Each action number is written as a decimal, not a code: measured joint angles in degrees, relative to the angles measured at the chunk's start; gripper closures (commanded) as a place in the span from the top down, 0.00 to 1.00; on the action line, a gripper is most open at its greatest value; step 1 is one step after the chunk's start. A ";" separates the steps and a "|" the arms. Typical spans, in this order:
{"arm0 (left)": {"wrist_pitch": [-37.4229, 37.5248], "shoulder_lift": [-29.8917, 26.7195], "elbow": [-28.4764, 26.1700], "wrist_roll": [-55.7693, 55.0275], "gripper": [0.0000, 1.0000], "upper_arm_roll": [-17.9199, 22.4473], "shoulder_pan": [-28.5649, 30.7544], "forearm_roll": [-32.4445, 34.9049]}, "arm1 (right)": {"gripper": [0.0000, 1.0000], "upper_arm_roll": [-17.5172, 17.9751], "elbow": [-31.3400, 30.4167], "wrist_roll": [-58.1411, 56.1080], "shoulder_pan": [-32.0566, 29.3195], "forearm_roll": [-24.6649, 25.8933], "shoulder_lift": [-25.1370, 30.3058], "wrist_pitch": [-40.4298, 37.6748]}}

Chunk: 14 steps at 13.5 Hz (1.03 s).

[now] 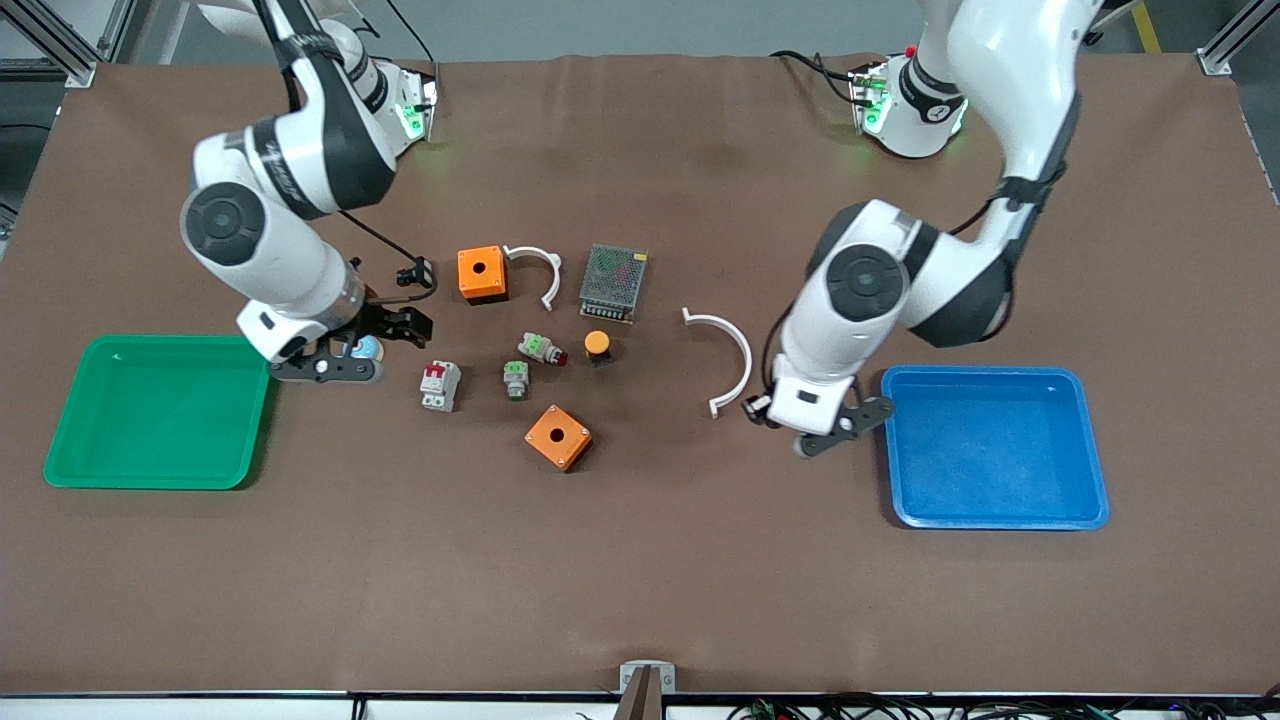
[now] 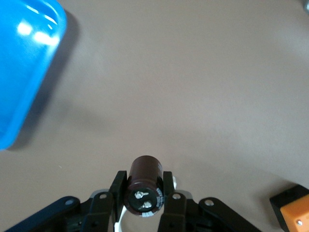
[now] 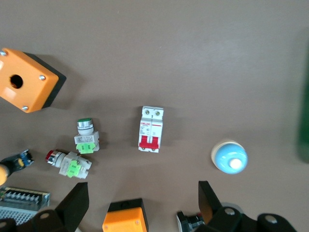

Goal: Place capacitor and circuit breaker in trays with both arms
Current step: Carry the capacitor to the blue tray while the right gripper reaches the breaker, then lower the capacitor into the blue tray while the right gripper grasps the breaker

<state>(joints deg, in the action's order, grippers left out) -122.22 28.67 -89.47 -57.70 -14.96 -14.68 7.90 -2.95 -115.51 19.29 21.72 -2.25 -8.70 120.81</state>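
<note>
While left gripper [image 2: 144,193] pinches the capacitor [image 2: 144,187] beside the blue tray [image 1: 1000,450], right gripper [image 3: 142,205] hangs wide above the circuit breaker [image 3: 150,129]: light, rigid; likely grip its flat flanks.

Capacitor [image 2: 143,185]: small dark-brown cylinder, metallic end with two terminals turned toward the wrist camera, clamped between the left claw [image 2: 144,193] fingers, held over bare table. Circuit breaker [image 1: 440,385]: white block with red switch section, laid flat on the table [image 1: 640,560].
</note>
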 measured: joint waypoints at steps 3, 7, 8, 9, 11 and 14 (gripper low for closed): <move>0.08 -0.21 -2.18 5.57 0.00 0.15 3.56 0.55 | 1.00 -0.03 -2.61 0.33 0.57 0.00 -2.90 5.47; 0.02 0.10 -3.82 20.25 0.00 0.34 11.44 1.26 | 1.00 -0.42 -2.69 0.50 0.51 -1.66 -8.09 10.76; -0.04 0.10 -3.99 25.36 0.00 0.37 14.12 1.30 | 1.00 -0.51 -2.67 0.50 0.48 -3.27 -9.18 11.74; -0.21 0.18 -4.23 30.80 0.00 0.38 17.11 1.31 | 1.00 -0.59 -2.67 0.50 0.47 -4.12 -10.12 12.38; -1.52 0.89 -4.66 41.14 0.00 0.37 22.97 1.32 | 1.00 -0.67 -2.66 0.51 0.45 -4.42 -11.77 13.39; -4.99 3.56 -5.61 53.61 0.00 0.33 29.36 1.32 | 0.99 -0.69 -2.65 0.52 0.45 -4.43 -13.74 13.91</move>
<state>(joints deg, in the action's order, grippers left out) -127.21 32.23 -95.08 -4.09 -14.64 14.69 9.22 -3.64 -118.15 19.81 22.16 -6.69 -22.44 134.71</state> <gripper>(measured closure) 0.656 0.000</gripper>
